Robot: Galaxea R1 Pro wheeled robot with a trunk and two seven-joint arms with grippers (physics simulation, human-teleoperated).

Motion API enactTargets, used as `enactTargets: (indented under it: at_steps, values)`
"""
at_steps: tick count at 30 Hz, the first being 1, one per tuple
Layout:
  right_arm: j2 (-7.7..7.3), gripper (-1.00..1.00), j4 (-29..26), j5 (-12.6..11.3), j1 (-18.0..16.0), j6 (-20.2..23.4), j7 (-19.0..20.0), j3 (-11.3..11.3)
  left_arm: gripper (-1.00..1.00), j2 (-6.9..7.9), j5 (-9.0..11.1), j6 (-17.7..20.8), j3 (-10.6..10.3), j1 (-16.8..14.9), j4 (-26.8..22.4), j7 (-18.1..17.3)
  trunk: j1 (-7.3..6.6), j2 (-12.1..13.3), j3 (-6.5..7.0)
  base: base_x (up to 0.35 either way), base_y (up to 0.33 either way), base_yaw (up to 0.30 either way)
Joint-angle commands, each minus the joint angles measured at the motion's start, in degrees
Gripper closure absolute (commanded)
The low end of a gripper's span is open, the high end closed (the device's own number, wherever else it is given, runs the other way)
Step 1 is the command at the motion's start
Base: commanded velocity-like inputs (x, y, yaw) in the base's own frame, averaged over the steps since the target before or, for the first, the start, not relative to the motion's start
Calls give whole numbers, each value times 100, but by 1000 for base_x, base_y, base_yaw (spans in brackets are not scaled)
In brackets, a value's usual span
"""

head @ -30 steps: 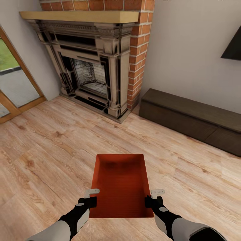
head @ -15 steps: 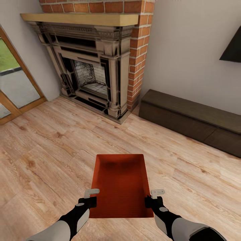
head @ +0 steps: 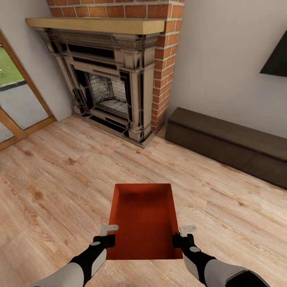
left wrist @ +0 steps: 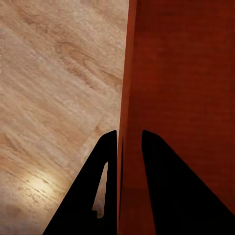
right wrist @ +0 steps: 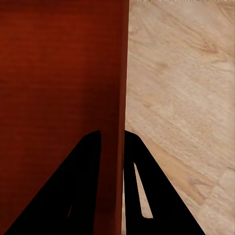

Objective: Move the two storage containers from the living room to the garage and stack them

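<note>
Container: one orange-red storage container (head: 143,225) is carried open side up in front of the robot, over the pale wood-plank floor (head: 52,187) of the living room.
Surroundings: the red-brick fireplace (head: 113,79) and a long dark bench (head: 227,143) stand ahead, well apart from the tub.
Left gripper (head: 108,235): clenched on the tub's left wall near its closest corner, one finger (left wrist: 105,191) outside, the other inside.
Right gripper (head: 184,236): likewise pinching the right wall, straddling the thin edge (right wrist: 122,98).
Handling: probably light and empty; the thin walls look likely to flex.
Hold: both side walls, evenly, seems the safest grip; tilting could let it slip.
</note>
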Motion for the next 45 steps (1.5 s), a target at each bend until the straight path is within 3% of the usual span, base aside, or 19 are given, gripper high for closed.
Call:
enactTargets:
  at_steps: [1,10,45]
  values:
    - [-8,100,19,-160,-4,-38,-80,-5,100,7,-18,2,51,-4,-8,77,-22,38,14,0,0,0]
    - [-8,100,19,-165,-4,-40,-86,-12,100,7,-18,2,51,-4,-25,77,-220,399,176,0,0,0]
    - [1,100,19,-166,-4,-47,-104,-14,100,7,-18,2,51,-4,-44,77,-220,399,458,0,0,0]
